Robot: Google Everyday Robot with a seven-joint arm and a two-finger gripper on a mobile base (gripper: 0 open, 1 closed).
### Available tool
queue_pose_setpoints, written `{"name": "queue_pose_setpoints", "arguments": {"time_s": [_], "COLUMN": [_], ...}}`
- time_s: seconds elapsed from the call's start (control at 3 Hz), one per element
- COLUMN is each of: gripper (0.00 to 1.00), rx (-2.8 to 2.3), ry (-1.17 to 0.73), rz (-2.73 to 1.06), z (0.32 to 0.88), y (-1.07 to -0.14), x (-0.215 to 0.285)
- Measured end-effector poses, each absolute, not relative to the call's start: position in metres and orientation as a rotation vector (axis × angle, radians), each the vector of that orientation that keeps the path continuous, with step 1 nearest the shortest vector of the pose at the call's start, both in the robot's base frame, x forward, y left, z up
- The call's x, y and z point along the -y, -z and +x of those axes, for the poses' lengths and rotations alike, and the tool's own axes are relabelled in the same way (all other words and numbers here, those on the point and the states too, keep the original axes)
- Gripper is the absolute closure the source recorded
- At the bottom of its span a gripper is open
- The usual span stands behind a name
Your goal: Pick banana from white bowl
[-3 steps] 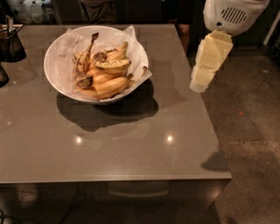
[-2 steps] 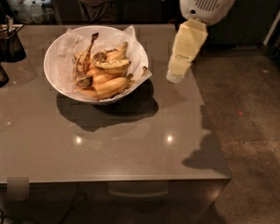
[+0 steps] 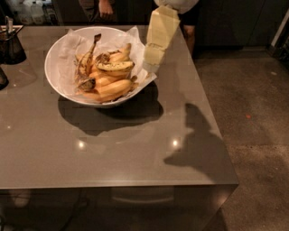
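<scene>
The white bowl (image 3: 53,67), lined with crumpled white paper, stands on the grey table at the back left. It holds several bananas. A short yellow banana (image 3: 115,66) with dark speckles lies on top of the pile, and plainer yellow ones lie below it. A dark, dried-looking banana stands up at the bowl's back. My gripper (image 3: 151,67), pale yellow, hangs down from the top of the view and sits just above the bowl's right rim, right of the speckled banana. It holds nothing that I can see.
A small dark container (image 3: 11,44) with utensils stands at the table's far left. A person (image 3: 100,9) stands behind the table. The table's right edge (image 3: 212,117) drops to a dark floor.
My gripper has moved left, from beyond the table's right edge to the bowl's right rim. The bowl and bananas have not moved.
</scene>
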State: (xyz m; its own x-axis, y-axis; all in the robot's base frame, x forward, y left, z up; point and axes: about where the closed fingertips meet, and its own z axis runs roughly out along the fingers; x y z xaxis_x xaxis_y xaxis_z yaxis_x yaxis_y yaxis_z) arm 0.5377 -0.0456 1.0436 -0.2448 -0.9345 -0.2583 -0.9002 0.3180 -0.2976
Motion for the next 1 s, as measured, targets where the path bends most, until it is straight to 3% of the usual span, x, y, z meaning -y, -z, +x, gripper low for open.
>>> {"name": "queue_pose_setpoints", "arguments": {"time_s": [1.0], "gripper": [0.00], "rx": [-2.172], "ry": [0.033], "rz": [-1.657], "z": [0.557], "y": [-1.042], "x": [0.009]}}
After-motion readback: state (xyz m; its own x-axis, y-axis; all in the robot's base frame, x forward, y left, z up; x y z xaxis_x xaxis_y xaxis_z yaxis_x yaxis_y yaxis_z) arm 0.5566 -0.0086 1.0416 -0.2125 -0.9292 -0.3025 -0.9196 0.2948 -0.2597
